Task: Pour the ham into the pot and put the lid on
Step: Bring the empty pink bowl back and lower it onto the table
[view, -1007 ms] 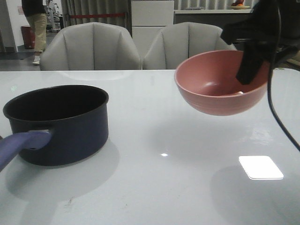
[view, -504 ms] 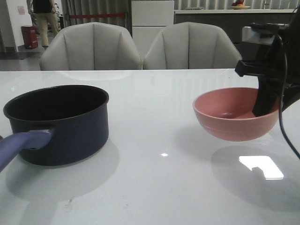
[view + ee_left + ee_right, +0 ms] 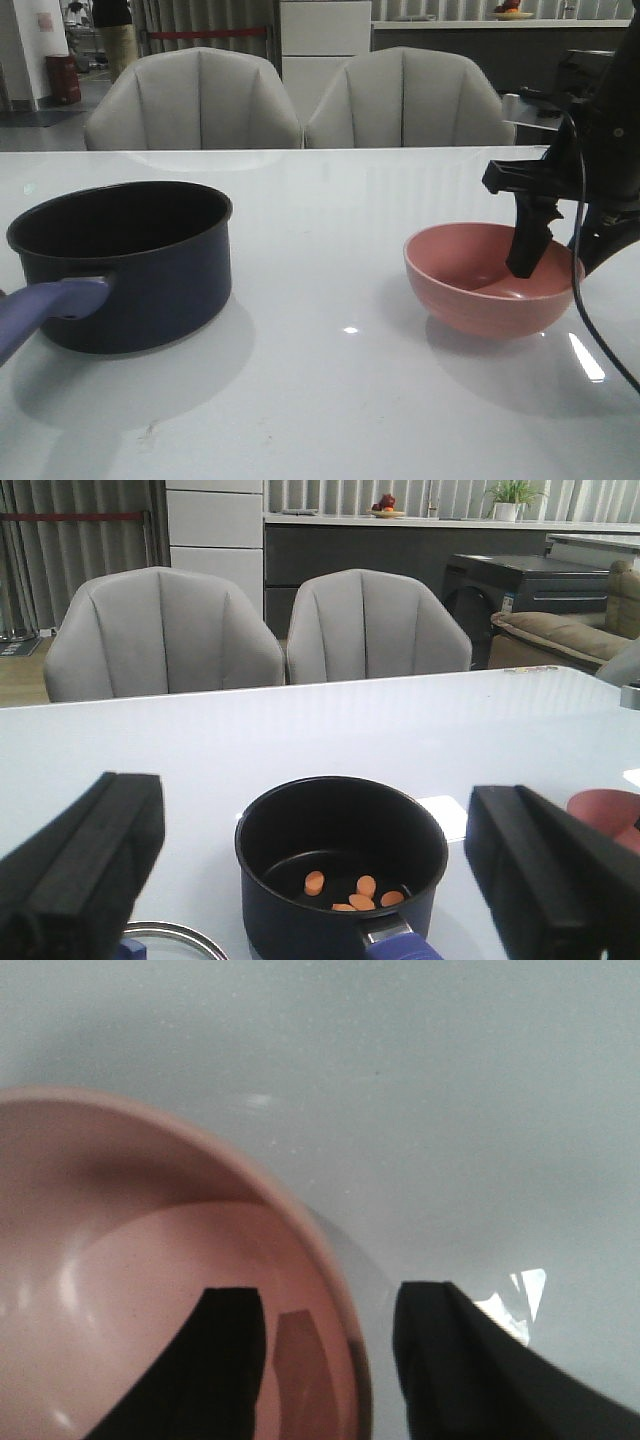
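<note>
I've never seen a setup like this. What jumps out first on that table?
Probably the pink bowl on the right side of the white table, empty, with the black right gripper straddling its rim, one finger inside. On the left stands the dark pot with its purple handle; the left wrist view shows the ham already inside.

- One pot [image 3: 125, 265], dark navy with a purple-blue handle.
- Five ham [image 3: 357, 891] slices inside it.
- One pink bowl [image 3: 480, 295].
- One lid [image 3: 165, 942], partly visible.
- Two grey chairs [image 3: 195, 100].
</note>
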